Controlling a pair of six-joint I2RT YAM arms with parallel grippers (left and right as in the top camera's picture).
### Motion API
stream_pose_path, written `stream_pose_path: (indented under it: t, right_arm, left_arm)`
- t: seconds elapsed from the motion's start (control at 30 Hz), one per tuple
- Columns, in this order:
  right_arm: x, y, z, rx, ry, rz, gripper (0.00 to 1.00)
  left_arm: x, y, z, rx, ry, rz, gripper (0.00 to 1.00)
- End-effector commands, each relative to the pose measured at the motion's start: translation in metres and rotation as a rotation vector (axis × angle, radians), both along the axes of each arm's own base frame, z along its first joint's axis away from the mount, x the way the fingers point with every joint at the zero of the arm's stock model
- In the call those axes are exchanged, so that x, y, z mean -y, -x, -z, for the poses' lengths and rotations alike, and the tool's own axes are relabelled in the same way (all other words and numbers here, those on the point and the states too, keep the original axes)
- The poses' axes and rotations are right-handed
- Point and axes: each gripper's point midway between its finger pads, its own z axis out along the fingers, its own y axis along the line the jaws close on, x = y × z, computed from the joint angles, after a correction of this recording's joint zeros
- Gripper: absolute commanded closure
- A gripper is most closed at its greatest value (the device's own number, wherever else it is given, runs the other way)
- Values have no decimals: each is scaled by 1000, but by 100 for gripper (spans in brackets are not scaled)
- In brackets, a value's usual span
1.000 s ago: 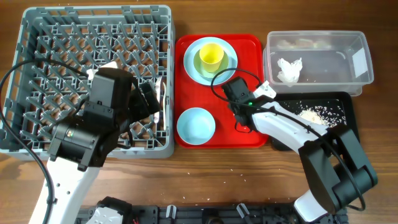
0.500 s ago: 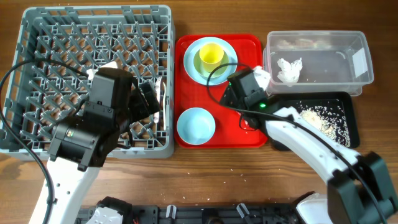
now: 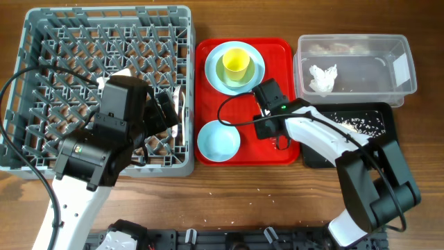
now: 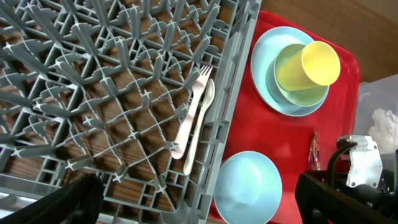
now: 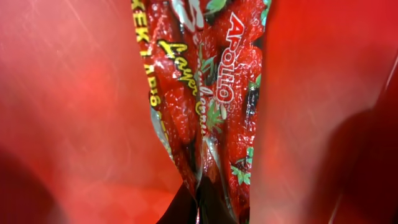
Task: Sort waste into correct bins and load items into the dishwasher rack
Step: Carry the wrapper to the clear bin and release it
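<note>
The red wrapper (image 5: 205, 93) lies on the red serving tray (image 3: 277, 48); it also shows in the left wrist view (image 4: 313, 149). My right gripper (image 5: 199, 208) is down on it, its tips pinched together on the wrapper's end. My left gripper (image 4: 202, 199) is open and empty above the right edge of the grey rack (image 3: 104, 12). The white fork (image 4: 193, 112) and spoon (image 4: 202, 124) lie in the rack. The yellow cup (image 3: 235, 62) stands in a bowl (image 4: 286, 68) on the blue plate (image 3: 215, 69). Another blue bowl (image 3: 218, 139) sits at the tray's front.
The clear tub (image 3: 402, 42) at the back right holds the white napkin (image 3: 322, 76). The black tray (image 3: 388, 118) in front of it holds rice crumbs (image 3: 361, 123). My right arm reaches across the black tray's left end.
The right arm rose over the tray half a second ago and has come back down onto the wrapper. The left arm has not moved.
</note>
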Motion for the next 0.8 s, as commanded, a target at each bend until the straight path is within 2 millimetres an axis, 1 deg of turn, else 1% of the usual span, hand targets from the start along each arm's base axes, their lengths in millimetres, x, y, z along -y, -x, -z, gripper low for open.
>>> stream_pose_path:
  t: [0.0,0.03,0.07,0.1,0.13,0.2,0.23,0.27,0.3,0.37,0.4,0.43,0.47,0.53,0.57,0.7,0.77]
  right_arm:
    - [-5,-1,-37,55,-50,2,96]
    - [-7,-5,-69,128,-87,1,96]
    - [-4,-10,-107,233,-118,10,96]
    - [3,-12,-139,330,-131,31,96]
    - [16,-14,-167,422,-129,66,96]
    - [46,-17,-201,544,-102,152,96]
    - [58,-18,-210,574,-93,186,96]
    - [78,-21,-219,607,-90,246,95]
    - [99,-26,-222,623,-84,307,96]
    - [122,-37,-220,619,-124,371,96]
    - [136,-47,-220,624,-186,406,96]
    - [147,-55,-221,637,-234,424,96]
    - [163,-63,-224,660,-262,453,96]
    - [183,-70,-221,673,-255,499,96]
    - [190,-76,-214,668,-243,504,96]
    - [185,-97,-179,591,-267,475,96]
    - [185,-102,-171,574,-256,460,96]
  left_arm:
    - [0,-1,-6,16,9,-1,0]
    - [0,-1,-6,17,9,-1,0]
    - [0,-1,-6,16,9,-1,0]
    - [0,-1,-6,17,9,-1,0]
    - [0,-1,-6,17,9,-1,0]
    - [0,-1,-6,16,9,-1,0]
    - [0,-1,-6,17,9,-1,0]
    - [0,-1,-6,17,9,-1,0]
    - [0,-1,-6,17,9,-1,0]
    - [0,-1,-6,17,9,-1,0]
    - [0,-1,-6,17,9,-1,0]
    - [0,-1,-6,17,9,-1,0]
    - [0,-1,-6,17,9,-1,0]
    - [0,-1,-6,17,9,-1,0]
    - [0,-1,-6,16,9,-1,0]
    - [0,-1,-6,17,9,-1,0]
    - [0,-1,-6,17,9,-1,0]
